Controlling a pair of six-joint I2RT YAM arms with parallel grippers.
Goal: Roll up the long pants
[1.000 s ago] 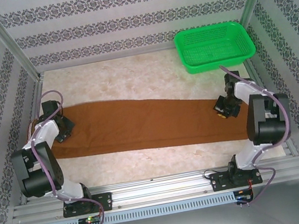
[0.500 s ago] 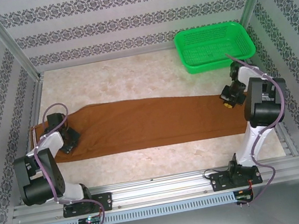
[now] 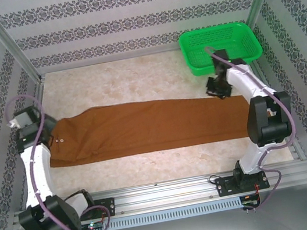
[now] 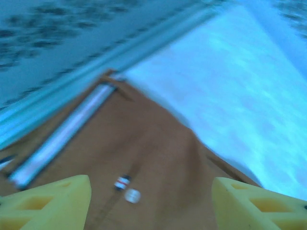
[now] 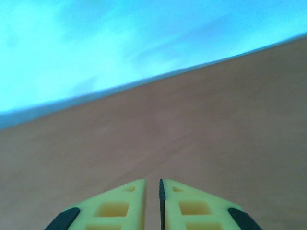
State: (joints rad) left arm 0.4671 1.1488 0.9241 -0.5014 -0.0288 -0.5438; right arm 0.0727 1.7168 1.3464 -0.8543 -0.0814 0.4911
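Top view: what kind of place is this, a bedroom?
Probably a robot test booth, not a home: a metal frame post and patterned walls box in the table, with a left arm and right arm bolted to a rail.

Top: high behind the bases, facing down over whole table (image 3: 124,78). Wrists: close, low, facing beyond the fingers (image 4: 48,203) along long pants (image 3: 144,127), shared with top.
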